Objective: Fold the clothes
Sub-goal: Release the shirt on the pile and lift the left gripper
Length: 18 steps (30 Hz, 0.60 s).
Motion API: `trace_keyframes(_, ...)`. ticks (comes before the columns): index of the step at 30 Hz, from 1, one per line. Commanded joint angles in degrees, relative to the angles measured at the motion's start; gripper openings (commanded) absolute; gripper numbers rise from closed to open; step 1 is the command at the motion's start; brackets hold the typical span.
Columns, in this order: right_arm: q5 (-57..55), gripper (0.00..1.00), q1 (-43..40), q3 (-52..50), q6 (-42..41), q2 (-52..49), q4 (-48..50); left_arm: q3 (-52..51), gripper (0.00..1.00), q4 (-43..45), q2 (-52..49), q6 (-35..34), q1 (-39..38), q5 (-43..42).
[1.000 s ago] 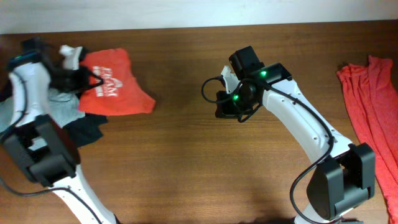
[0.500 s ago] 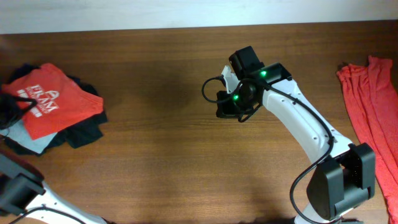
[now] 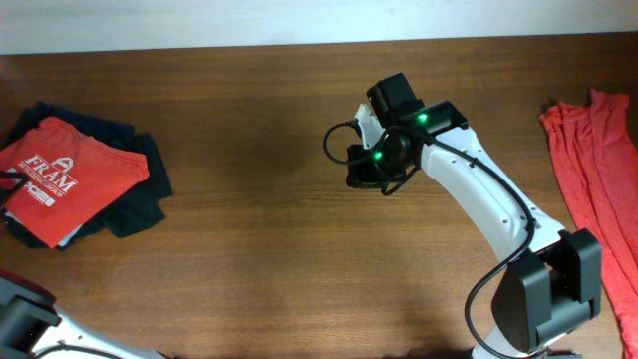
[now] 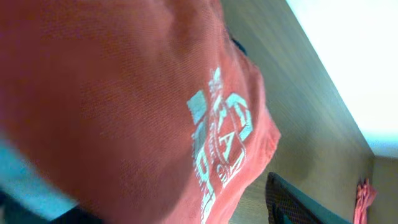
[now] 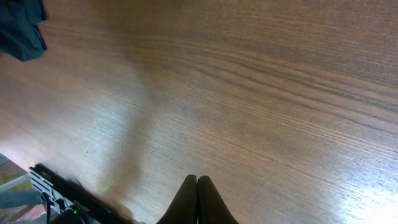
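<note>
Overhead: one lettered orange-red T-shirt (image 3: 70, 179) atop dark garments (image 3: 135, 199); right hand (image 5: 197, 182) clenched, empty; left hand (image 3: 10, 183) unclear

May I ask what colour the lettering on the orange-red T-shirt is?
White printed lettering on the orange-red cotton T-shirt; clearest in overhead view.

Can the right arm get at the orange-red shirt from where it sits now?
Doubtful. Nothing blocks it, only bare table between, but the shirt lies at the far left edge and the right tool is mid-table.
</note>
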State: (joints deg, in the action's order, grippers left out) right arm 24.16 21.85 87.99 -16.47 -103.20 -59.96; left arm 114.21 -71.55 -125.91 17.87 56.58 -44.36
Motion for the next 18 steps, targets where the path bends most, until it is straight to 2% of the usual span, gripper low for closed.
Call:
trace_keyframes(1, -0.9, 0.04, 0.2, 0.1, 0.1, -0.1, -1.4, 2.8, 0.65, -0.8, 4.9, -4.9, 4.2, 4.9)
trace_keyframes(3, -0.9, 0.05, 0.2, 0.1, 0.2, -0.1, -2.2, 3.7, 0.65, -0.7, 7.8, -7.6, 7.6, 4.2)
trace_keyframes(6, -1.0, 0.05, 0.2, 0.1, 0.2, -0.1, -2.0, 3.9, 0.63, -0.1, 12.2, -8.2, 11.0, 1.2)
trace_keyframes(10, -3.0, 0.05, 0.2, 0.1, 0.2, -0.1, -1.8, 3.9, 0.22, 0.0, 17.1, -8.0, 10.7, -1.1)
trace_keyframes(11, -3.5, 0.05, 0.2, 0.1, 0.2, -0.1, -1.8, 3.9, 0.06, 0.0, 17.2, -7.4, 8.8, -0.8)
trace_keyframes(12, -3.8, 0.05, 0.2, 0.1, 0.2, -0.1, -1.8, 3.9, 0.01, 0.0, 17.0, -6.4, 7.3, -0.5)
trace_keyframes(14, -3.9, 0.05, 0.2, 0.1, 0.2, -0.1, -1.8, 3.5, 0.01, 0.6, 16.2, -5.1, 2.6, 2.8)
trace_keyframes(18, -3.9, 0.05, 0.2, 0.1, 0.1, -0.1, -1.8, 3.2, 0.0, 4.2, 10.5, -5.4, -10.1, 22.1)
